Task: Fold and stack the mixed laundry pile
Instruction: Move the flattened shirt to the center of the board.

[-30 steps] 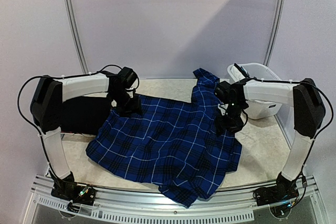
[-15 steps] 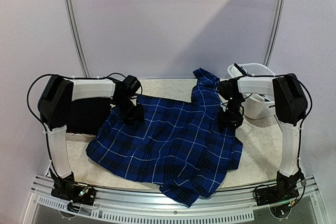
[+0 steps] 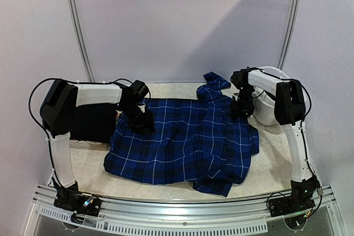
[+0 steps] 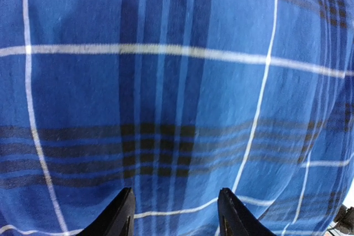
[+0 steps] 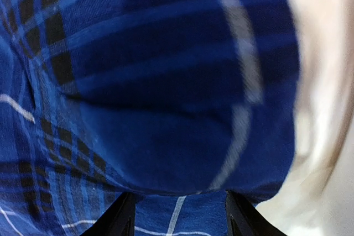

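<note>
- Black garment (image 3: 88,122) far left, touching shirt (image 3: 188,136): may snag and drag along.
- Left claw (image 4: 177,219) half-spread over shirt's upper left part, grip impossible to tell; may slip.
- Shirt mid-surface (image 3: 276,153), near hem bunched: risks crooked fold.
- Right claw (image 5: 180,214) half-spread too, grip unclear; near basket (image 3: 274,111), may bump it.

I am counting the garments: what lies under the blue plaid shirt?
Only the table shows around the blue plaid shirt, and a black garment meets its left edge. Whatever lies beneath, including how far the black garment reaches, is covered.
</note>
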